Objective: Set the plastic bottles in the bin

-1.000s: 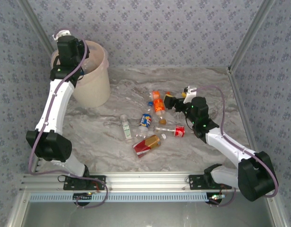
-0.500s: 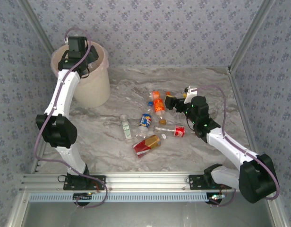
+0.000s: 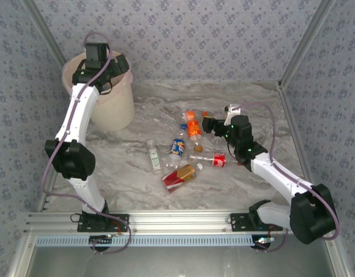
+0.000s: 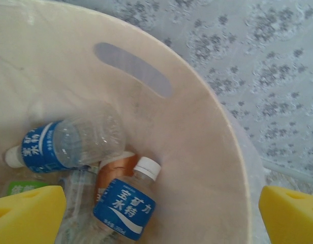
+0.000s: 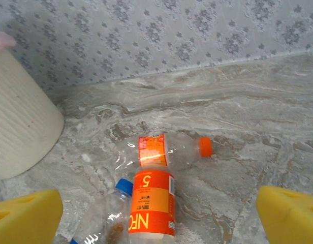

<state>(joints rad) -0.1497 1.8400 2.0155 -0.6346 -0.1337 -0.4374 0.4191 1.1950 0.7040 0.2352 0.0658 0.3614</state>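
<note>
My left gripper (image 3: 99, 60) hangs open over the cream bin (image 3: 117, 109), its yellow pads (image 4: 27, 213) wide apart with nothing between them. Inside the bin (image 4: 207, 152) lie two blue-labelled bottles (image 4: 121, 208) (image 4: 65, 145), with a brown-labelled one (image 4: 113, 170) under them. My right gripper (image 3: 209, 124) is open and low over the table, facing two orange-labelled bottles (image 5: 151, 208) (image 5: 169, 150) and a blue-capped clear bottle (image 5: 108, 213). Other bottles lie mid-table: a blue-labelled one (image 3: 177, 147), a red-labelled one (image 3: 215, 160), a clear one (image 3: 154, 154) and a red-and-yellow one (image 3: 178, 176).
The bin stands in the back left corner against the patterned walls (image 3: 195, 34). The marble tabletop (image 3: 137, 190) is bare in front of the bottles, and the right wall's metal frame (image 3: 293, 115) runs close to my right arm.
My left arm has swung from the bin's left rim to over its middle. My right gripper has barely moved beside the orange bottles.
</note>
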